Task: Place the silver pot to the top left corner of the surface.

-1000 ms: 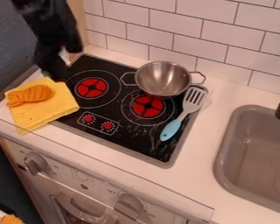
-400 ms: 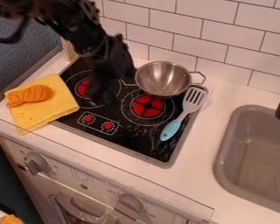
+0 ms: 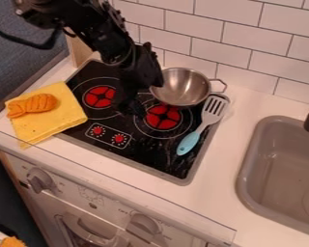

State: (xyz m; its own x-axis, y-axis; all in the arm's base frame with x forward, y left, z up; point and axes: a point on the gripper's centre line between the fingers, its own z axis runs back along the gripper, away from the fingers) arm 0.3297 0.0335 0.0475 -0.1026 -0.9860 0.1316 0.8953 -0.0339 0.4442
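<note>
Camera view, read as a clock face over the black four-sided stovetop [image 3: 163, 154]: the silver metal pot [image 3: 186, 89], round and open-topped, stood upright toward one o'clock on it, its bowl just beyond the red-centred right burner [image 3: 162, 117] and one angular wire handle [image 3: 218, 86] jutting out at three o'clock of the rim. From eleven o'clock the black robot arm [image 3: 105, 36] came in, and its black two-finger gripper [image 3: 133, 99] hung between that burner and the red-centred left burner [image 3: 99, 97], over the pot's nine o'clock side as seen from the camera. The gripper was open; whether it was touching the pot could not be told. Toward four o'clock of the pot lay a spatula [image 3: 202, 126] with a slotted grey head and a light-blue handle, the handle slanting down to seven o'clock. Two printed red dials [image 3: 108, 135] sat at eight o'clock on the stovetop. At nine o'clock a folded yellow cloth [image 3: 50, 123] overlapped the stovetop's edge, with a ridged orange toy [image 3: 33, 105] lying on it. A grey sink basin [image 3: 273, 178] was set into the white counter [image 3: 225, 193] at four o'clock, and white wall tiles [image 3: 237, 38] rose from twelve to two.
</note>
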